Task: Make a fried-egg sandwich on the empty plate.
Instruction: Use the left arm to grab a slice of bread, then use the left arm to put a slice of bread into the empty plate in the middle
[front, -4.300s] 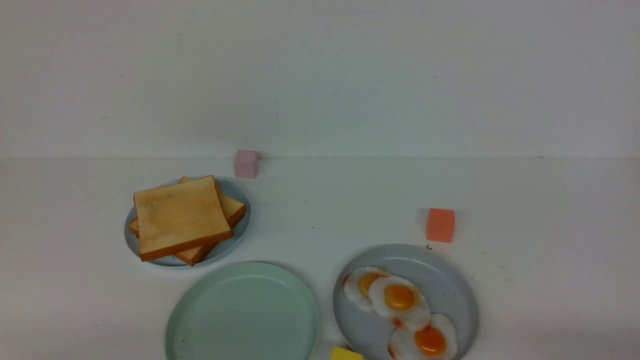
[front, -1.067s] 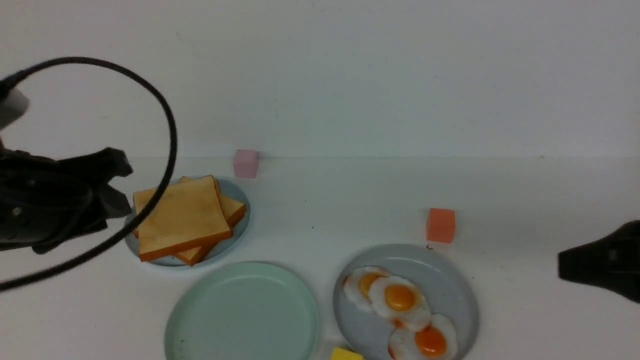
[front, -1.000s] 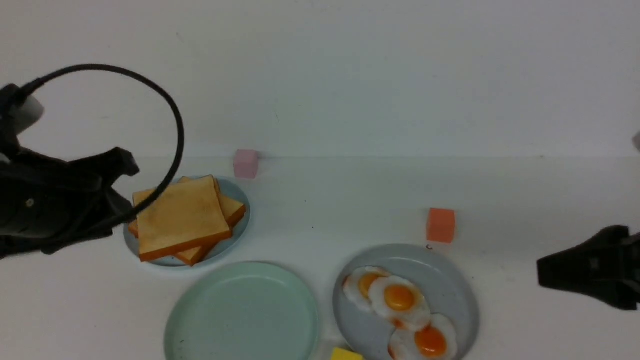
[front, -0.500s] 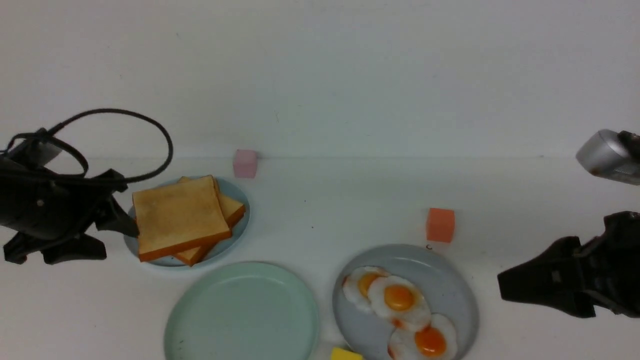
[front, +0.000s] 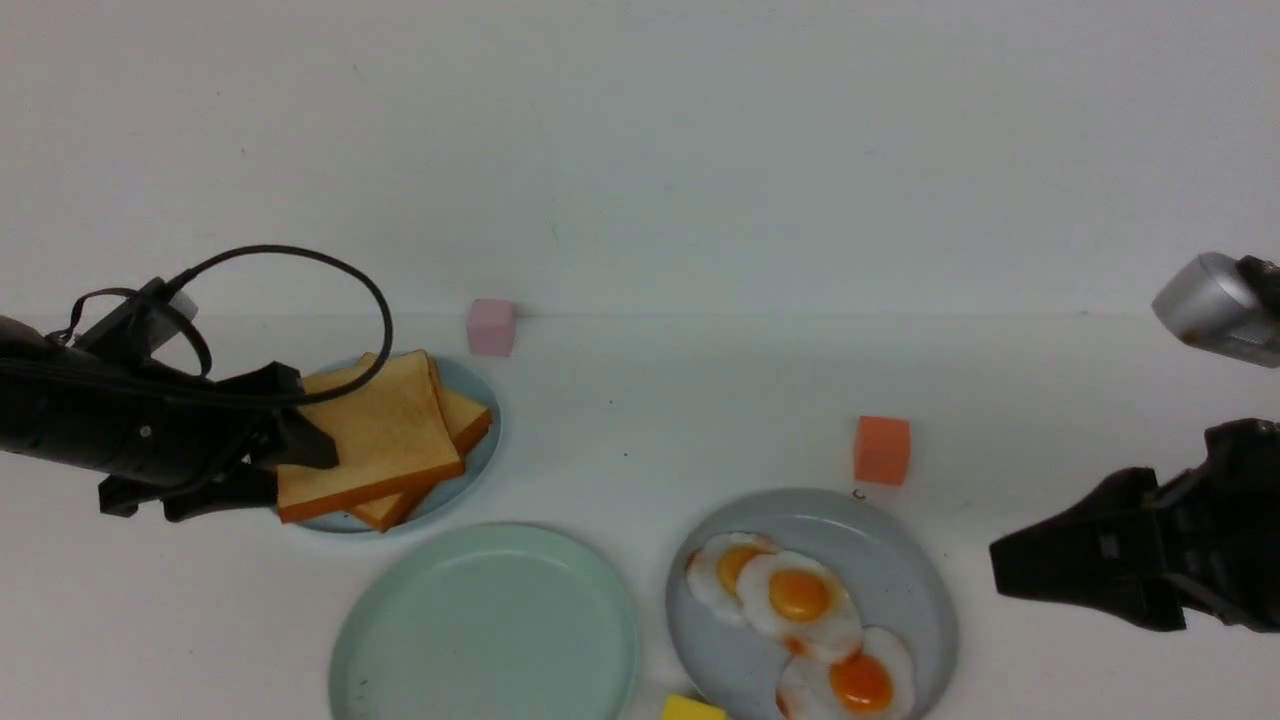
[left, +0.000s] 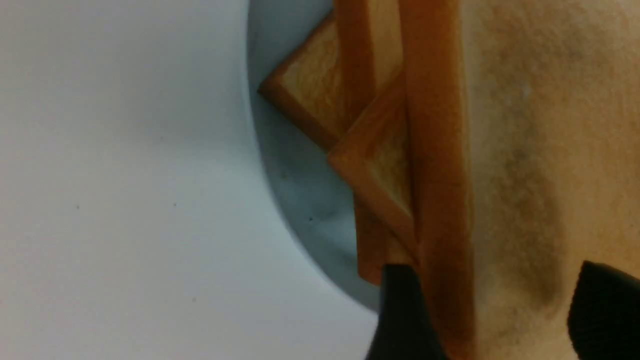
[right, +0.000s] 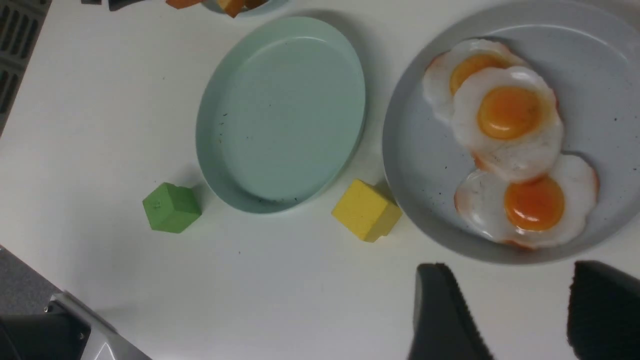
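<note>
Golden toast, square with a darker brown crust, forms the top slice (front: 385, 430) of a skewed stack on the small light-blue plate (front: 465, 475), at the far left of the white table (front: 640, 400). The black left hand (front: 298, 472) reaches in low from the left. Its fingers (left: 405, 310) are spread with that slice's left edge between them, one over the top face and one beside the crust. They have not closed on it. The low, sideways entry likely suits pinching a thin flat slice by its rim.

The pale mint-green round plate (front: 485, 625) sits bare at near centre, just nearer than the toast, so no sandwich exists yet. Just to its right, the grey-blue plate (front: 900, 545) carries three overlapping white fried eggs with orange yolks (front: 800, 595). The black right hand (front: 1000, 570) waits beside that plate's right rim, fingers apart and gripping nothing, seemingly ready for an egg once bread is down.

Four small cubes dot the table:
- A pink cube (front: 492, 327) stands beyond the toast.
- An orange cube (front: 881, 450) stands beyond the eggs.
- A yellow cube (right: 366, 210) is wedged between the two big plates at the near edge.
- A green cube (right: 171, 207) lies near-left of the mint plate.

None lies on the short path from the toast to the mint plate. The overlapping eggs may make lifting a single one awkward.
</note>
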